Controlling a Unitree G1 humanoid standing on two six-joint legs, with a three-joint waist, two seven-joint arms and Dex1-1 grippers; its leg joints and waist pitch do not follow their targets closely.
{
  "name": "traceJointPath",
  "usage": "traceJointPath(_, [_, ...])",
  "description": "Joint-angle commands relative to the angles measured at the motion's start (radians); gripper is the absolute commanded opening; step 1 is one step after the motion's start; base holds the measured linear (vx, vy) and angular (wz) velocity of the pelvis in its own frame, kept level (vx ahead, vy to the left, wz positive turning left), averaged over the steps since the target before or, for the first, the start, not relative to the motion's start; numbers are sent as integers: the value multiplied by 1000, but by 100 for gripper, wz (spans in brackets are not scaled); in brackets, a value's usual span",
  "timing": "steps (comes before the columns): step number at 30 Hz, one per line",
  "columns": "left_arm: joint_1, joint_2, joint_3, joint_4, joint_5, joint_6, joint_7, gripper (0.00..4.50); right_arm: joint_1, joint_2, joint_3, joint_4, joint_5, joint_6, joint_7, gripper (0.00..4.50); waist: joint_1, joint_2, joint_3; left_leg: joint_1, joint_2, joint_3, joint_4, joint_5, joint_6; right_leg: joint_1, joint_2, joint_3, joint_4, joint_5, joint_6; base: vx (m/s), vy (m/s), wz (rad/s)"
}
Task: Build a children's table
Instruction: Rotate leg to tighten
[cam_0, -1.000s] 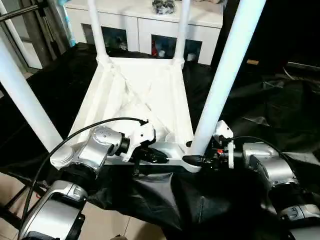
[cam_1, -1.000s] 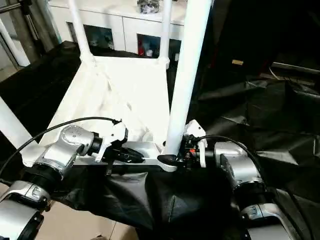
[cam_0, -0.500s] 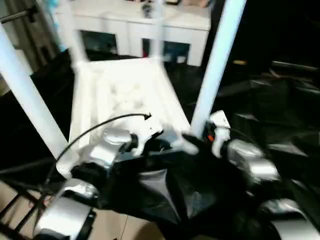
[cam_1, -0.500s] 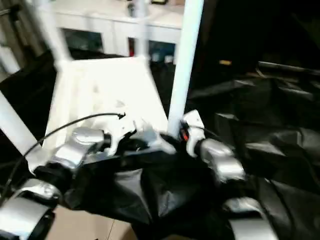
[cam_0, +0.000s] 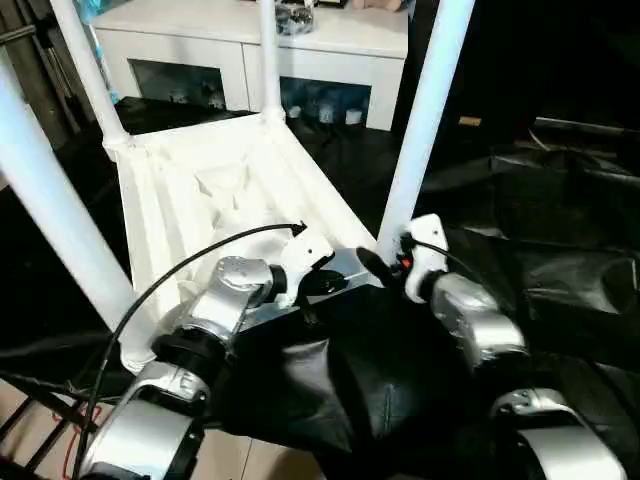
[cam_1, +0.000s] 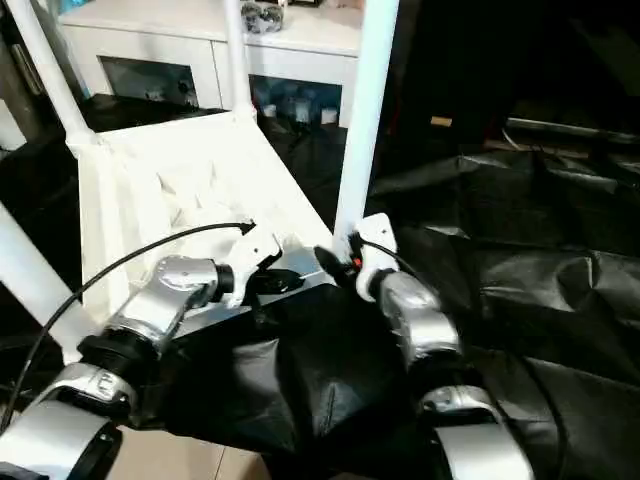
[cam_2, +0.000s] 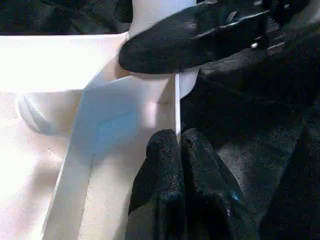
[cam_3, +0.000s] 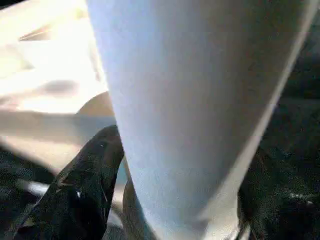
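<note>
Black cloth (cam_0: 560, 230) lies under the table; left jaws pinched together at tabletop (cam_0: 190, 200) rim, right jaws clasp leg (cam_0: 420, 120).

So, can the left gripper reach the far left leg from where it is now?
Probably not. The left gripper sits at the near rim of the tabletop, shut on its edge. The far left leg stands at the opposite corner, across the whole tabletop, though nothing blocks the way.
</note>
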Motion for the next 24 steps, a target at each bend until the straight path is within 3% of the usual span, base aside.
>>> traceJointPath(1, [-3, -31, -45, -26, -30, -37, -43, 0, 24, 44, 114, -25, 21, 7, 175, 339, 7, -1, -50, -6, 15, 5, -60, -224, 69, 51, -41, 35, -69, -154, -236, 0, 0, 0])
traceJointPath(5, [6, 22, -53, -41, -51, -57, -166, 0, 52, -40, 129, -95, 58, 28, 368, 339, 16, 0, -55, -8, 16, 9, -50, -136, 123, 58, -37, 31, -52, 3, -289, 0, 0, 0])
traceJointPath(8, [15, 61, -58, -58, -70, -63, -264, 0, 72, -90, 136, -142, 89, 71, 500, 339, 27, -1, -53, -6, 20, 12, -49, -138, 135, 56, -37, 30, -48, 12, -305, 0, 0, 0])
traceJointPath(10, [19, 83, -63, -63, -76, -63, -315, 0, 83, -117, 144, -168, 104, 106, 563, 339, 35, 1, -53, -3, 24, 12, -50, -155, 133, 53, -39, 30, -48, -11, -309, 0, 0, 0])
traceJointPath(16, [15, 125, -72, -45, -67, -81, -375, 0, 111, -167, 170, -223, 122, 171, 664, 339, 52, 0, -48, 2, 25, 11, -57, -198, 82, 51, -41, 33, -57, -116, -270, 0, 0, 0])
traceJointPath(21, [13, 136, -72, -46, -73, -80, -393, 0, 126, -186, 184, -261, 124, 205, 701, 339, 55, -1, -51, -1, 22, 10, -54, -167, 76, 53, -42, 33, -53, -83, -269, 0, 0, 0])
traceJointPath(22, [15, 138, -73, -49, -75, -79, -397, 0, 130, -190, 187, -268, 125, 212, 705, 314, 55, -1, -51, -1, 22, 11, -54, -162, 78, 52, -42, 33, -52, -78, -272, 0, 0, 0])
traceJointPath(24, [17, 139, -75, -50, -75, -79, -400, 0, 132, -191, 193, -272, 127, 222, 705, 306, 56, 1, -52, -1, 22, 10, -53, -156, 78, 53, -42, 32, -52, -70, -273, 0, 0, 0])
